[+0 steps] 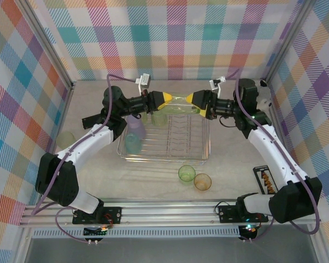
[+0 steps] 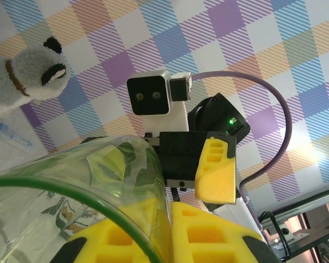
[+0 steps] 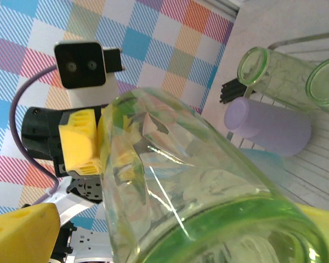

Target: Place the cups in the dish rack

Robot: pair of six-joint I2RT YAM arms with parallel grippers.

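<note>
**Tall green cup held in the air between both arms**

The tall green cup lies on its side in mid-air above the far edge of the dish rack, stretched between the two grippers, which face each other. The left gripper pinches the cup's wall. In the left wrist view the green rim runs down between its two yellow fingers, one inside the cup and one outside. The right gripper meets the cup's other end with a finger on either side. A gap shows beside one finger, and I cannot tell whether this gripper is pressing the cup or standing loose around it.

Below, the rack sits in the middle of the table. In its left half a lavender cup lies on its side with a teal cup just beside it on the near side. Two green cups lie side by side near the rack's far end, just past the lavender one.

On the table just in front of the rack, a green cup and an orange cup stand next to each other, mouths up.

A grey plush toy sits at the far right, near the plaid wall. A small black object lies by the right arm.
</note>
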